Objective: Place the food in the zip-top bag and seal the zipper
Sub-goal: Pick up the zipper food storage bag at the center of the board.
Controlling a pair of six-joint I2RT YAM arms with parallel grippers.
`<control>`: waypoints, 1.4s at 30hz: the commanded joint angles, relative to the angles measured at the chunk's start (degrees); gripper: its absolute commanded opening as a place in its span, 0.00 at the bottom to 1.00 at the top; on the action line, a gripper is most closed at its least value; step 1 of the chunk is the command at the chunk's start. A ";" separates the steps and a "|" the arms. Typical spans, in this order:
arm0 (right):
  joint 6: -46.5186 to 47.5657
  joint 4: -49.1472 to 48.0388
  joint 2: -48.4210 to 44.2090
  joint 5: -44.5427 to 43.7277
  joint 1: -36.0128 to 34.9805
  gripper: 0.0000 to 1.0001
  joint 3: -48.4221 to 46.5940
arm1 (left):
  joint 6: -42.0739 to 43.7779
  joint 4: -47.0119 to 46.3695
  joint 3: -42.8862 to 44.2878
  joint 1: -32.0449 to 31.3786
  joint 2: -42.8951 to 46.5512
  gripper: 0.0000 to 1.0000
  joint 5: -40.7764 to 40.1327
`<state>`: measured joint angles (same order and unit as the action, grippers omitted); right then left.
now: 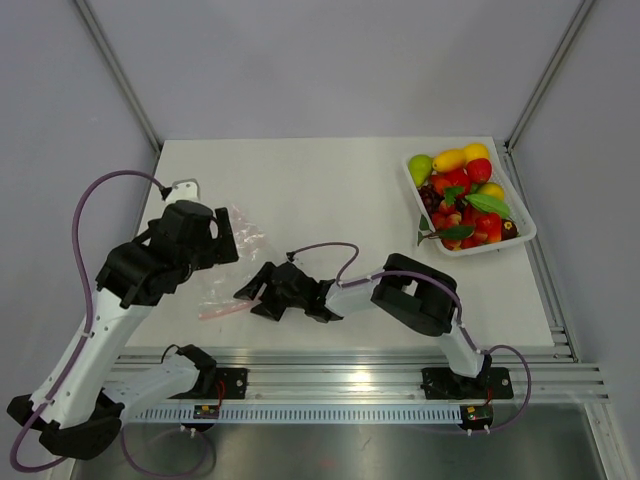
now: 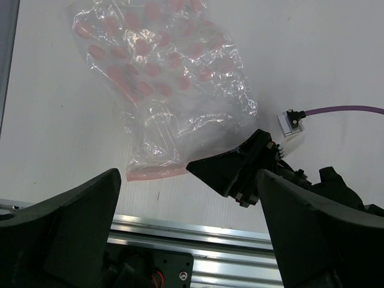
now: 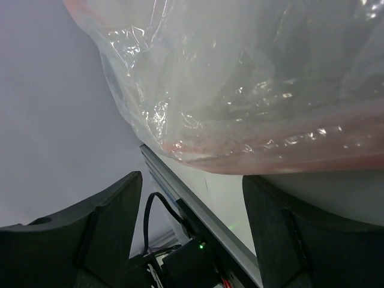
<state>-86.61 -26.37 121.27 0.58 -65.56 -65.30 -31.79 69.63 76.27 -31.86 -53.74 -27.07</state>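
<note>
From above we see the white table (image 1: 330, 190) set inside grey walls and an aluminium frame, with a rail (image 1: 350, 365) along its near edge. The tray (image 1: 527, 232) sits at the far right corner with the food (image 1: 462, 195) heaped in it. It is well apart from the bag (image 1: 222, 290), which lies toward the near left. The bag's long axis runs far to near, and its zipper (image 1: 215, 312) is at the end facing the near edge. The left claw (image 1: 228, 238) hangs over the bag's far part and hides some of it. The right claw (image 1: 255, 292) points in from the right, just beside the bag's near part. The left wrist view gives us what the top view hides: the bag is flat, crinkled and marked with pink spots, and the zipper lies roughly along the rail. In that view the left claw's fingers (image 2: 78, 228) stand wide apart with nothing between them. The right claw's tip is at the right end of the zipper, though we cannot tell whether it touches. The right wrist view shows the bag close up. Its pink-red zipper runs across just beyond the right claw's fingers (image 3: 102, 234), which are well parted and have hold of nothing we can see. Neither wrist view shows the tray.
</note>
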 commanded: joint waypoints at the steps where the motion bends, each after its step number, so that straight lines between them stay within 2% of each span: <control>1: -2.43 -3.17 1.42 -3.03 0.08 0.75 -3.77 | -0.64 -0.28 0.20 0.22 1.09 0.99 -1.41; 14: -3.83 -2.54 2.48 -9.98 2.28 0.59 -5.19 | 0.15 -1.25 -1.91 0.22 2.49 0.99 0.97; 20: -3.74 -1.32 4.49 -10.77 4.39 0.56 -7.39 | 0.67 -1.33 -2.70 0.22 3.29 0.99 1.67; 23: -2.43 -1.14 5.29 -10.95 6.05 0.43 -8.79 | 1.73 -1.86 -3.49 0.22 3.72 0.99 2.72; 27: 0.56 -1.31 4.59 -8.24 10.00 0.06 -8.97 | 4.19 -2.91 -5.51 0.22 4.69 0.99 3.78; 28: 2.04 -1.14 3.54 -7.27 11.84 0.00 -8.27 | 4.89 -3.26 -6.47 0.22 4.95 0.99 4.47; 33: 8.11 0.17 -1.99 -0.86 17.30 0.00 -4.58 | 7.97 -6.69 -10.08 0.22 4.96 0.99 7.46; 37: 15.31 5.00 -6.30 1.35 18.98 0.00 -2.12 | 9.99 -9.85 -14.65 0.22 1.19 0.98 12.29; 42: 16.03 5.36 -10.17 2.40 19.24 0.00 1.04 | 10.70 -12.93 -17.65 -1.53 -5.58 0.96 11.35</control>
<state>-74.02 -21.56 115.59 0.47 -45.76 -65.91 -23.03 61.32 59.22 -32.16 -57.23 -16.99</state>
